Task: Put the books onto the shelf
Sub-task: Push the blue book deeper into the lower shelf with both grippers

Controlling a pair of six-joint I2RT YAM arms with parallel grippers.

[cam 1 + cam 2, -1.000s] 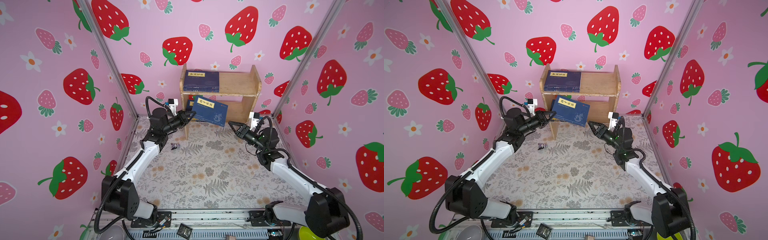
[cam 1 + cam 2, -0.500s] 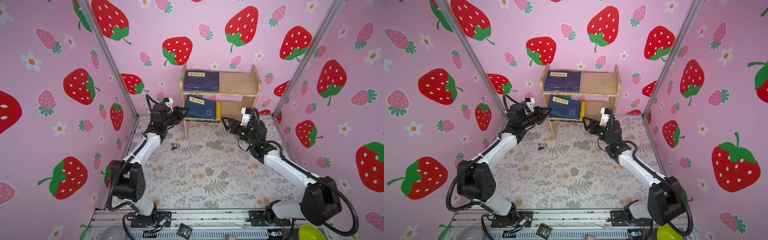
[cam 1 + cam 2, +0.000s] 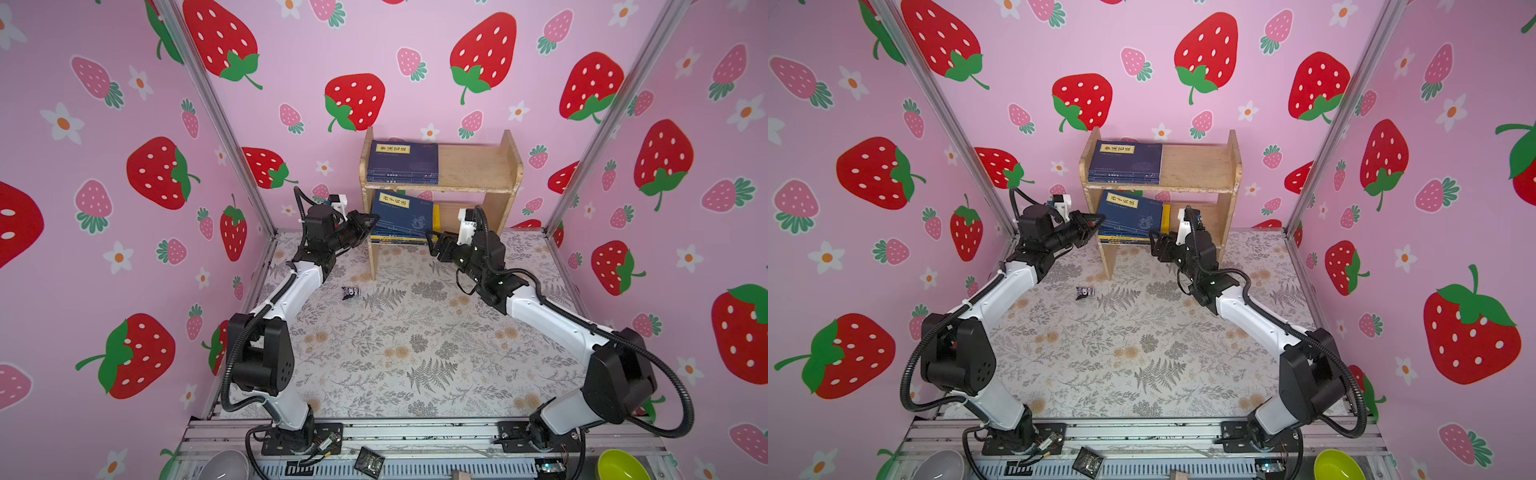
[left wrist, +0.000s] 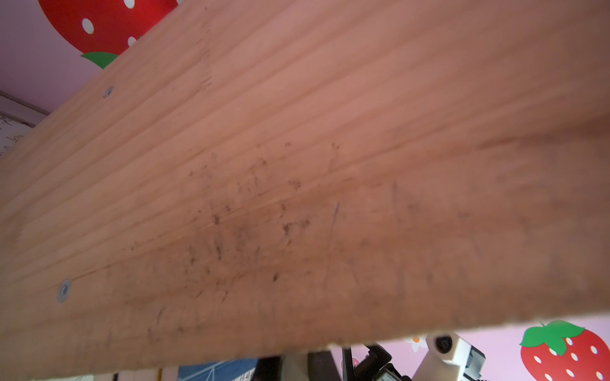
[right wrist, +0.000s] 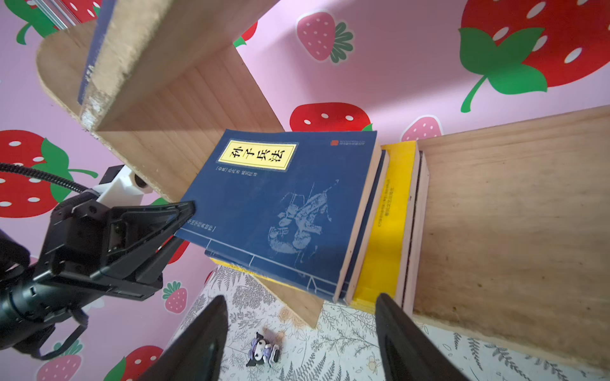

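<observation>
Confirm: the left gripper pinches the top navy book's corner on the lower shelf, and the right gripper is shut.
The right gripper is open, not shut; the right wrist view shows it. The left gripper does pinch the navy book.

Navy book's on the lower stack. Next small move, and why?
Probably open the left gripper. The navy paperback with the yellow title label already lies askew on the stack in the lower tier of the light wooden shelf, its corner pinched; the open right gripper could nudge it in.
</observation>
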